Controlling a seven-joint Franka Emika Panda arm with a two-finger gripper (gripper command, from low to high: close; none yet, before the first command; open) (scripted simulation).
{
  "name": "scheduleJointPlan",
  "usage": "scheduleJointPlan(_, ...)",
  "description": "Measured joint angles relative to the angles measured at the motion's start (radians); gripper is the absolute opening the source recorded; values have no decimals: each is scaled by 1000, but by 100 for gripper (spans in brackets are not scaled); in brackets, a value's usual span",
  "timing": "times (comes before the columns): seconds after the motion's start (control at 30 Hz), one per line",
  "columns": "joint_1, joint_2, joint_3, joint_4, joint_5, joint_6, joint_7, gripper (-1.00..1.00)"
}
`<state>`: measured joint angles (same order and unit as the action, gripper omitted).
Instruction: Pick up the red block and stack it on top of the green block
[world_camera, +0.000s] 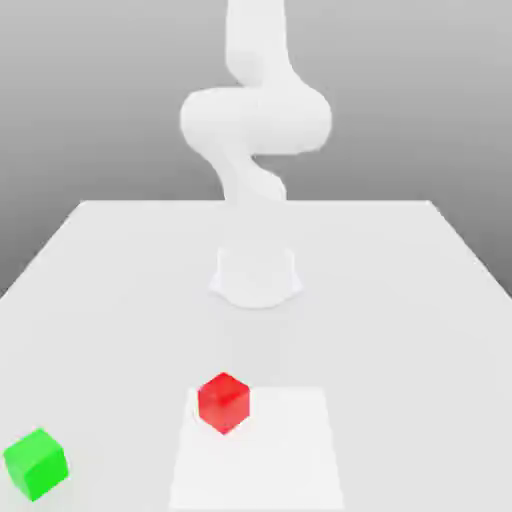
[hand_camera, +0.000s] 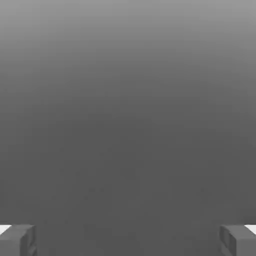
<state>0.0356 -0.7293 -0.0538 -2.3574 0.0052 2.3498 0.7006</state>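
A small red block (world_camera: 223, 402) rests on a lighter square patch of the white table (world_camera: 400, 290), near the front middle in the exterior view. Down at the exterior view's front left stands the green block (world_camera: 36, 464), well apart from the red one. The white arm (world_camera: 255, 120) rises from its base at the table's middle. In the hand view my gripper (hand_camera: 128, 240) is open, its two grey fingertips (hand_camera: 20, 240) set wide apart with nothing between them, facing a plain grey background.
The arm's round base (world_camera: 256, 277) sits at the table's centre, behind the red block. A pale square patch (world_camera: 280, 450) marks the table's front middle. The table's edges run along both sides.
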Motion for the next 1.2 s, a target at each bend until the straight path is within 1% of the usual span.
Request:
scheduleJointPlan(0.13,65,136,-94,-104,8,92,-185,0)
scheduleJointPlan(0.3,129,306,-186,-232,17,204,-413,0)
scheduleJointPlan(0.47,167,494,-248,-369,12,328,-653,0)
scheduleJointPlan(0.57,168,631,-273,-463,-32,423,-797,0)
scheduleJointPlan(0.67,169,715,-273,-482,-12,487,-867,0)
scheduleJointPlan(0.8,162,800,-243,-470,80,555,-943,0)
scheduleJointPlan(0.9,127,865,-187,-461,164,607,-1004,0)
scheduleJointPlan(1.0,66,931,-108,-453,236,661,-1055,0)
scheduleJointPlan(1.03,47,949,-85,-452,250,675,-1065,-100)
scheduleJointPlan(1.2,46,949,-85,-452,249,672,-1064,-100)
